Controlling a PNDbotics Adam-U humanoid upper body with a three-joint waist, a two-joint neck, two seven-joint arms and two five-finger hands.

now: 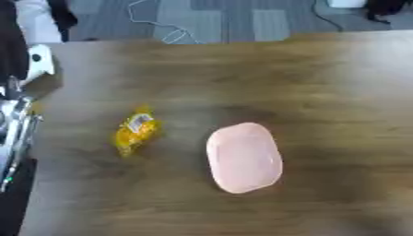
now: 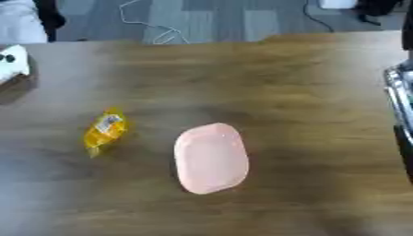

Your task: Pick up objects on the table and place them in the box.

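Observation:
A yellow snack packet (image 1: pixel 136 130) with a white label lies on the wooden table (image 1: pixel 322 83), left of centre. To its right, a short gap away, sits a pink rounded square box (image 1: pixel 244 157), open at the top and with nothing inside. A silver and black part of my left arm (image 1: pixel 14 133) shows at the left edge, level with the packet. Part of my right arm (image 2: pixel 401 106) shows at the right edge. Neither hand can be seen in either view.
A white object with dark spots (image 2: pixel 11 61) stands at the table's far left corner. Beyond the far edge lies grey carpet (image 1: pixel 226 18) with a loose white cable (image 1: pixel 165 28).

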